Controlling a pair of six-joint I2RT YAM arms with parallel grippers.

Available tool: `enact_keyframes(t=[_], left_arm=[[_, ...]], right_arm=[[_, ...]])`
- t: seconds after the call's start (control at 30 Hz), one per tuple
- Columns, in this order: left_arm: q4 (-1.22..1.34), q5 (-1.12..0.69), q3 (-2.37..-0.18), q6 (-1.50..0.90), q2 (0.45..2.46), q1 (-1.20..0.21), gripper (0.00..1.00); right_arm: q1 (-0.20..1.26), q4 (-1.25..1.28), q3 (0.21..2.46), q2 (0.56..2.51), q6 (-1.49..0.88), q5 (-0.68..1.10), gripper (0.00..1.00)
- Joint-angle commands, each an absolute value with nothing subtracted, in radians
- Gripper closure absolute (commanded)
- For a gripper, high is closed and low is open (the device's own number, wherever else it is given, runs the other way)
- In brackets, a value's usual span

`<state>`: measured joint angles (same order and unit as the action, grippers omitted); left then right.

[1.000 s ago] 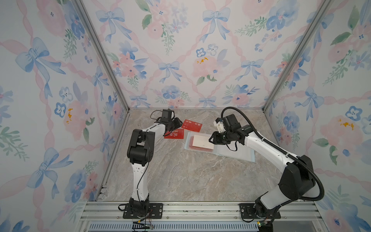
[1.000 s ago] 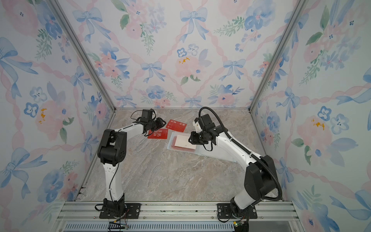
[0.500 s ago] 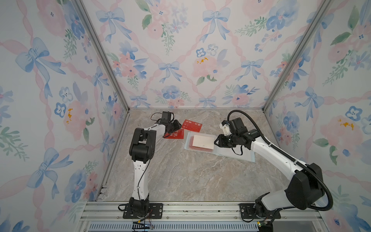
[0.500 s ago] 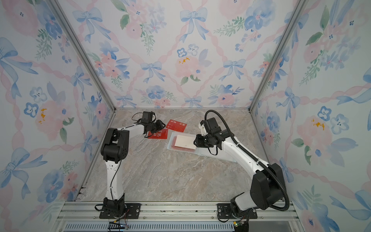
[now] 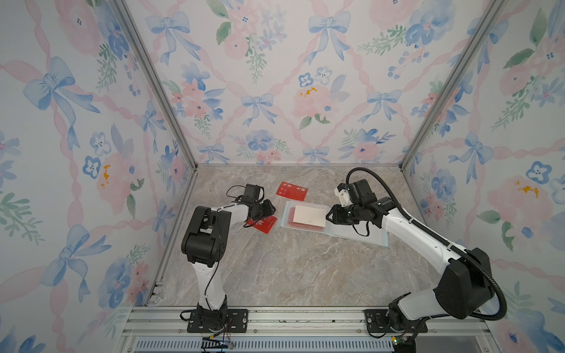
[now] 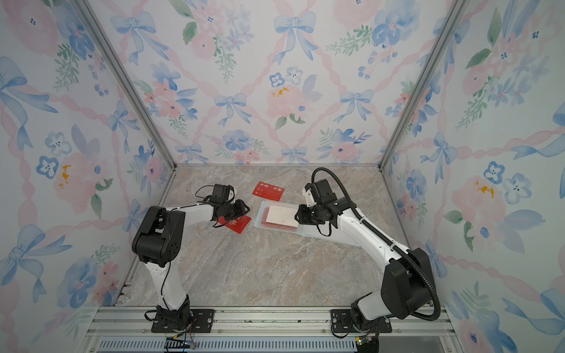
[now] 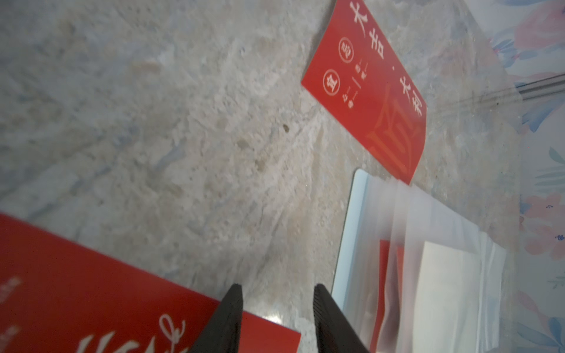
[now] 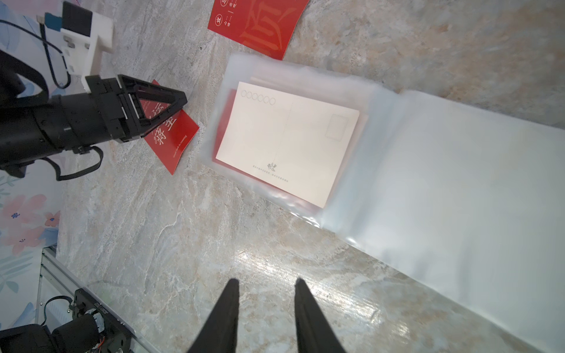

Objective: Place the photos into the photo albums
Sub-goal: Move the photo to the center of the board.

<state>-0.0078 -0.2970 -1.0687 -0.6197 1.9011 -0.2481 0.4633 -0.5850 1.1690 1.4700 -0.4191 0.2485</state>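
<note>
The thin pale-blue photo album with clear sleeve pages is laid open on the marble-look tabletop, a bit right of centre, toward the far side. A whitish-backed card is seen on its left page, stacked over red ones. It looks to be under the plastic, though that can't be fully confirmed.

Two flat red cards with white characters are left outside. The far red card is just beyond the album's far left corner, and the left red card lies just left of the album.

The left gripper is held low over the left red card's edge, jaws parted partway, nothing pinched. The right gripper is hung by the whitish card's right edge, jaws also half apart and empty.

So fetching the next red card is probably the step in hand. A flat card on a hard top likely can't be grabbed straight down, so an edge would have to be tipped or slid up first, and the sleeve mouth held open by the right gripper.
</note>
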Motion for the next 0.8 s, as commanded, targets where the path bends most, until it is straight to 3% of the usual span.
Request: enact_keyframes(t=[0.0, 0.3, 0.77], left_arm=[[-0.063, -0.267, -0.993, -0.603, 1.838, -0.247, 0.58], [-0.066, -0.295, -1.014, -0.606, 1.674, -0.231, 0.58], [-0.087, -0.301, -1.042, -0.549, 1.75, -0.012, 0.58]], right_arm=[[0.483, -0.571, 1.154, 1.482, -0.428, 0.236, 0.68], [0.611, -0.466, 1.201, 1.612, -0.493, 0.27, 0.68], [0.777, -0.208, 1.2, 1.79, -0.675, 0.291, 0.67]])
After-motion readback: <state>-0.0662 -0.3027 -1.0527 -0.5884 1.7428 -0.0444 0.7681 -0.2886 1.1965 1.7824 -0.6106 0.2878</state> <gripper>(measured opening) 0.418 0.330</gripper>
